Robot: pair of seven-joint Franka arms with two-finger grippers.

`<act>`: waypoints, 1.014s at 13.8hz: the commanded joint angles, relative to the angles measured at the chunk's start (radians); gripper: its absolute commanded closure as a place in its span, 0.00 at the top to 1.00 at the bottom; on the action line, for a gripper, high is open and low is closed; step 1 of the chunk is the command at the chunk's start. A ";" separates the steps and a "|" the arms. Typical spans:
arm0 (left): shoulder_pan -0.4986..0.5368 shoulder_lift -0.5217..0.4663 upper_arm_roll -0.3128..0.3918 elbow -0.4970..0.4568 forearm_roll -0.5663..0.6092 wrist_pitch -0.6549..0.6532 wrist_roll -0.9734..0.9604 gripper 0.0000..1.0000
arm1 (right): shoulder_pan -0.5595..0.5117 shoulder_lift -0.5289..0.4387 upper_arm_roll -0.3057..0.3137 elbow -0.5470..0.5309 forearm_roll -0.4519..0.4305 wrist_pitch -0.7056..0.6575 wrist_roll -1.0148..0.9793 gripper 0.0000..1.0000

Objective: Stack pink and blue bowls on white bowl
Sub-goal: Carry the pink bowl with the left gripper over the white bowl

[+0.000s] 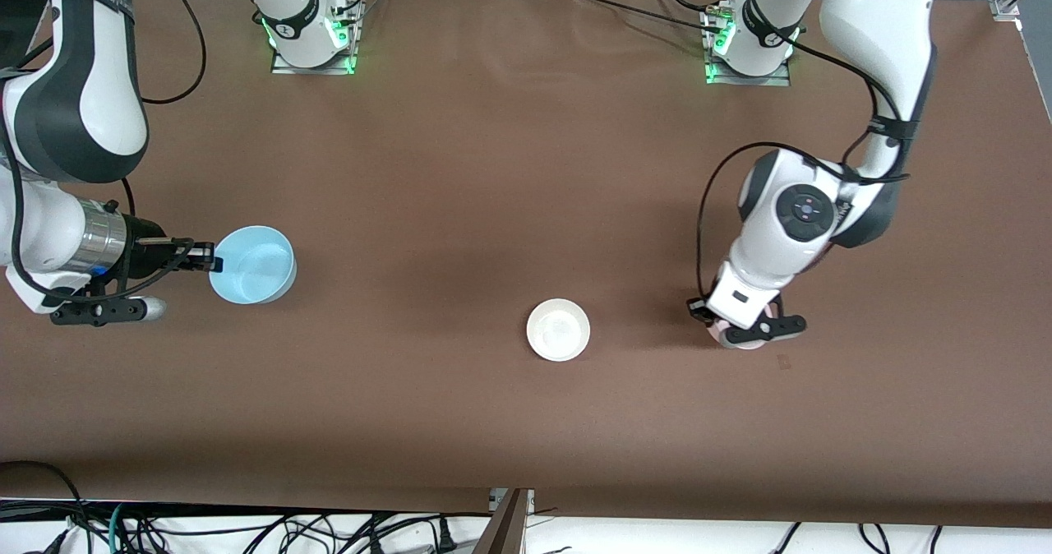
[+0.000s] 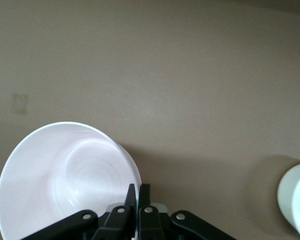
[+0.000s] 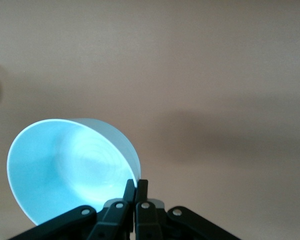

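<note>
The pink bowl [image 1: 744, 336] sat almost hidden under the left gripper [image 1: 746, 330], toward the left arm's end of the table and about as near the front camera as the white bowl [image 1: 558, 330], well apart from it. In the left wrist view the gripper's fingers [image 2: 132, 196] were closed almost together on the rim of that bowl, one inside the wall and one outside. The blue bowl [image 1: 253, 264] was held the same way at the right arm's end of the table: the right gripper [image 1: 212, 259] had its fingers [image 3: 129, 192] pinched on the rim, with the bowl tilted. The blue bowl was clear of the tabletop [image 1: 493, 168], and the pink bowl most likely was too.

The likely trouble was the grip itself. Each bowl was glossy and caught only by a thin edge, so it could swing, pivot between the pads or slip out during the carry, more so if the arm moved quickly. A tilted bowl lowered onto the white one could land on its rim and knock it aside instead of nesting. Both arms would head for the same bowl mid-table, so arriving together risked a clash; one had to go first.
</note>
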 commanded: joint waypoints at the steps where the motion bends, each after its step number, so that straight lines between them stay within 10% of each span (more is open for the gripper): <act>1: -0.056 0.002 0.015 0.082 0.023 -0.113 -0.110 0.00 | -0.005 0.008 -0.003 0.026 0.016 -0.026 -0.002 0.00; 14: -0.268 0.207 0.024 0.518 0.056 -0.380 -0.620 0.00 | -0.007 0.008 -0.008 0.026 0.016 -0.026 0.000 0.00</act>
